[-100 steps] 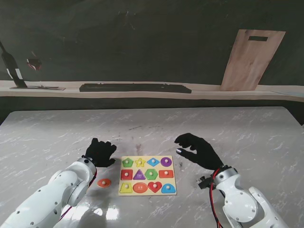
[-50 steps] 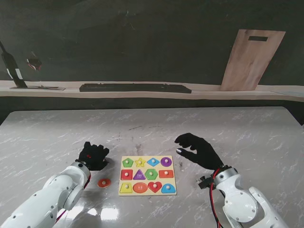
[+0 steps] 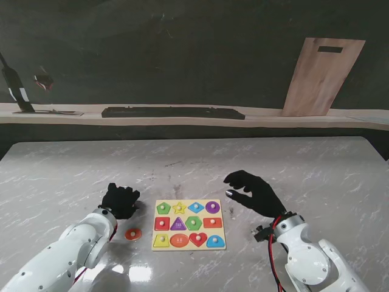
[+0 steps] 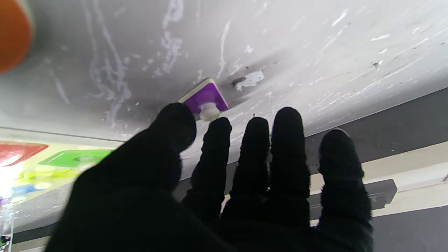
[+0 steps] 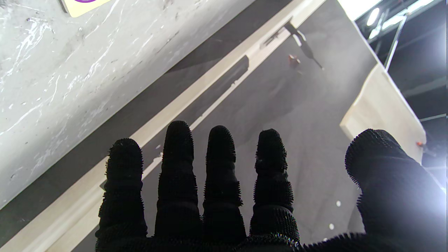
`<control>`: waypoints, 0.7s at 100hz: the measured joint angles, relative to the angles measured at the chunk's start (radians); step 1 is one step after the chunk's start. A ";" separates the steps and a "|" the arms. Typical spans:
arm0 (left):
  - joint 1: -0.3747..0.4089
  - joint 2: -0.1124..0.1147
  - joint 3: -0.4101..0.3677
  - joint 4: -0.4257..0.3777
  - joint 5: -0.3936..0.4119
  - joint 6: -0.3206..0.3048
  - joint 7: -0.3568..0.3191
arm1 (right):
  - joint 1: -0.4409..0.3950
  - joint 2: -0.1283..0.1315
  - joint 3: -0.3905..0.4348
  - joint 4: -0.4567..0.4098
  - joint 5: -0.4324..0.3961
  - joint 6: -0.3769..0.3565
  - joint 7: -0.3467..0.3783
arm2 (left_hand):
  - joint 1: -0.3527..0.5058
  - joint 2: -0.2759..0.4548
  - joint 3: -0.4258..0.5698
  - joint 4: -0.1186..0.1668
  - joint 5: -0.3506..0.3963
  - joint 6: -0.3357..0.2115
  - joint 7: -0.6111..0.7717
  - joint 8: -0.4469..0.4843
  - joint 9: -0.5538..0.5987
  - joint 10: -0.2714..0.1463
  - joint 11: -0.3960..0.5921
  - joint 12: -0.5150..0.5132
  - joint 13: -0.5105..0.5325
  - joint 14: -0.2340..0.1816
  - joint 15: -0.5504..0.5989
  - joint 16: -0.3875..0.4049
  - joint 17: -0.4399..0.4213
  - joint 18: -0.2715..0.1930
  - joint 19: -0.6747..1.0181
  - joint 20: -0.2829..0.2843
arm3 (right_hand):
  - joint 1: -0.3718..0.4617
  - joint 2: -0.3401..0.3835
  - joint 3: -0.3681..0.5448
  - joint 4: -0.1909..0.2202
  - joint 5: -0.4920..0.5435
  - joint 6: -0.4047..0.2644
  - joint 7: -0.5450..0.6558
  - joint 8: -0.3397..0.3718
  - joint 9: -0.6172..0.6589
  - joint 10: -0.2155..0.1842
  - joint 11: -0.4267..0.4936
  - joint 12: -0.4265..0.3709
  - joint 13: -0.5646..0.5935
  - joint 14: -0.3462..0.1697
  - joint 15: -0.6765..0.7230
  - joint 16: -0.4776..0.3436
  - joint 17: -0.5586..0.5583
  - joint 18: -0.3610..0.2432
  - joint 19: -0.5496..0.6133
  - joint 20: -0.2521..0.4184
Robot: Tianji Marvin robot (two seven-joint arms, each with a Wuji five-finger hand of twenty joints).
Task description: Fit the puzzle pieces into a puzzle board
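The puzzle board (image 3: pixel 188 243) lies on the marble table between my hands, with several coloured shapes in it. An orange round piece (image 3: pixel 133 233) rests on the table left of the board. My left hand (image 3: pixel 120 199) hovers farther from me than that piece, fingers spread and holding nothing. In the left wrist view a purple triangle piece (image 4: pixel 204 96) with a white knob lies on the table just past the thumb and index fingertips (image 4: pixel 218 127); the stand view does not show it. My right hand (image 3: pixel 252 191) hovers open, to the right of the board.
A long dark bar (image 3: pixel 173 112) and a leaning wooden board (image 3: pixel 319 76) sit on the ledge behind the table. The board's corner (image 5: pixel 75 8) shows in the right wrist view. The orange piece (image 4: pixel 12 31) appears blurred in the left wrist view.
My left hand drew back to the left, away from the board's far left corner, then slowed. The right hand and the pieces have not moved.
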 measured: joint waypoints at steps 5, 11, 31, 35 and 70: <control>-0.001 0.000 0.000 0.001 0.000 0.000 -0.001 | 0.000 0.000 0.000 0.000 0.000 0.000 -0.001 | 0.008 -0.012 0.000 -0.018 0.000 0.000 0.020 0.000 0.001 0.000 0.001 0.000 0.000 0.000 0.000 -0.009 0.000 0.000 0.000 0.000 | 0.000 0.000 0.000 0.000 0.000 0.000 0.000 0.000 0.000 0.000 0.000 0.000 0.000 0.000 0.000 0.000 0.000 0.000 0.000 0.000; -0.001 0.000 0.000 0.001 0.000 0.000 -0.002 | 0.000 0.000 0.000 0.000 -0.001 0.000 -0.001 | 0.025 -0.023 0.000 -0.019 0.000 0.000 0.046 0.000 0.014 0.000 0.004 0.000 0.001 0.000 0.000 -0.011 0.002 0.000 0.000 0.000 | 0.000 0.000 0.000 0.000 0.000 0.000 0.000 0.000 0.000 0.000 0.000 0.000 0.000 0.000 0.000 0.000 0.000 0.000 0.000 0.000; -0.002 0.000 -0.001 0.003 0.002 0.002 0.003 | 0.000 0.000 0.001 0.000 -0.001 0.001 -0.002 | 0.069 -0.037 -0.020 -0.038 0.002 -0.011 0.127 0.000 0.057 -0.001 0.026 0.000 0.006 -0.001 0.000 -0.029 0.019 0.000 0.000 0.000 | 0.000 0.000 0.000 0.000 0.000 0.000 0.000 0.000 0.000 0.000 0.000 0.000 0.000 0.000 0.000 0.000 0.000 0.000 0.000 0.000; -0.003 0.000 0.002 0.006 0.002 0.003 0.004 | 0.000 0.000 0.001 0.000 -0.001 0.001 -0.002 | 0.079 -0.038 -0.036 -0.038 0.002 -0.014 0.145 0.000 0.060 -0.001 0.027 0.002 0.009 -0.001 0.000 -0.029 0.021 0.000 0.000 0.000 | 0.000 0.000 0.000 0.000 0.000 0.000 0.000 0.000 0.000 0.000 0.000 0.000 0.000 0.000 0.000 0.000 0.000 0.000 0.000 0.000; -0.033 0.000 0.040 0.034 -0.025 0.024 0.018 | 0.000 0.000 0.000 0.000 -0.001 0.001 -0.001 | 0.128 -0.036 -0.066 -0.039 -0.002 -0.023 0.193 -0.004 0.126 -0.012 0.027 0.082 0.058 -0.002 0.010 -0.033 0.049 0.000 0.001 0.000 | 0.000 0.000 0.000 0.000 0.000 0.000 0.000 0.000 0.000 0.000 0.000 0.000 0.000 0.000 0.000 0.000 0.000 0.000 0.000 0.000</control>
